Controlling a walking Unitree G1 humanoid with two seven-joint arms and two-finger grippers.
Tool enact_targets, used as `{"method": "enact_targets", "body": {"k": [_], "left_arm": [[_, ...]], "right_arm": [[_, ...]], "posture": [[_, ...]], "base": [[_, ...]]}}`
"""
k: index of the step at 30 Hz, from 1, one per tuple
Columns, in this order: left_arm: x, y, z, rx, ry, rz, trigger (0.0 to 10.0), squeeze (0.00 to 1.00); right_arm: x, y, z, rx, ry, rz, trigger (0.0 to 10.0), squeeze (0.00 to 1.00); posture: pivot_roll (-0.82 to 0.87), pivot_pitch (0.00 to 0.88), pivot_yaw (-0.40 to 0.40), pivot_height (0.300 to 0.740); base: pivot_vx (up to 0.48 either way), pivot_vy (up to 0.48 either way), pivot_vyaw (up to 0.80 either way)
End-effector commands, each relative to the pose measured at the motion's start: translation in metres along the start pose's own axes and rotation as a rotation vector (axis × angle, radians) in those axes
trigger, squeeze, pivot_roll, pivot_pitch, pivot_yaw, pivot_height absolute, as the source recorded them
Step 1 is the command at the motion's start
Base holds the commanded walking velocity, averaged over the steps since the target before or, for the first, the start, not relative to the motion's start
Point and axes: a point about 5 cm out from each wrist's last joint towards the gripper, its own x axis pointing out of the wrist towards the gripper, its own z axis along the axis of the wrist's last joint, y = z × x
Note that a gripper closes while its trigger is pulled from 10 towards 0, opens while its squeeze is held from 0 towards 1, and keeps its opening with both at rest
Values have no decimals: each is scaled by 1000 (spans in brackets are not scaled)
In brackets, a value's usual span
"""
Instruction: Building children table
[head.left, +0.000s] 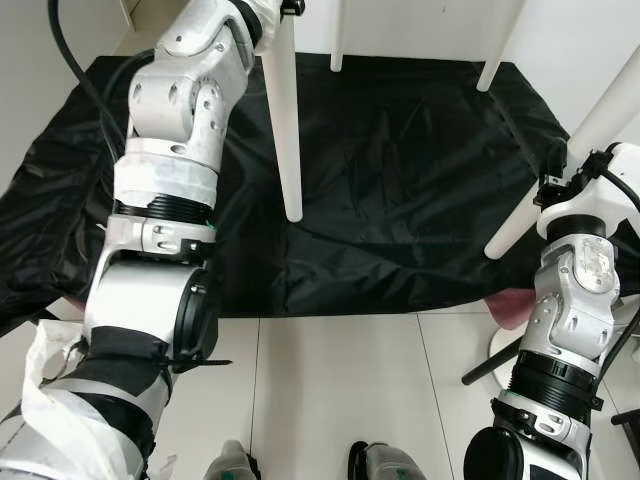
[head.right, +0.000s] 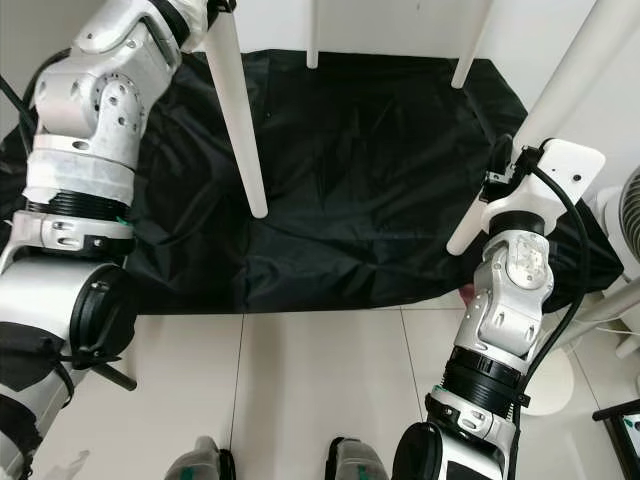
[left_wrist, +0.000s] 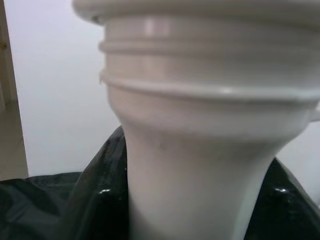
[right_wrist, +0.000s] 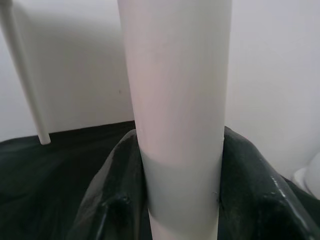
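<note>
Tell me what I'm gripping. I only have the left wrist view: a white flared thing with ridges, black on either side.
Observer: A table leg. It's the near left leg, held near its top, with its foot down on a black sheet.
Operator: Right arm?
Observer: The right jaws are closed around the near right leg, which slants.
Operator: Other legs?
Observer: Two far legs, far left leg and far right leg, come down at the sheet's far edge.
</note>
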Motion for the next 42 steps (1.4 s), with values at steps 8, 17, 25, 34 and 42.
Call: {"method": "enact_targets", "body": {"k": [8,17,25,34,42], "left_arm": [[-19,-10,-54,-39,183,-237,10000,1000],[-37,-4,-53,35,144,-300,10000,0],[-67,10,-66,52,173,-296,10000,0],[-91,24,-66,-34,103,-346,10000,0],[-114,33,-76,-26,140,-422,10000,0]], "right_arm": [[-17,3,-32,115,83,7,10000,1000],[-35,-4,-27,114,-50,-40,10000,0],[-60,-8,-24,56,-99,-52,10000,0],[-76,-19,-22,-4,-124,-109,10000,0],[-90,-21,-26,-19,-108,-112,10000,0]], "posture": [[9,103,23,740],[15,96,16,740],[16,89,9,740],[12,81,15,740],[16,78,19,740]], "base": [[0,0,0],[0,0,0],[0,0,0],[0,0,0],[0,0,0]]}}
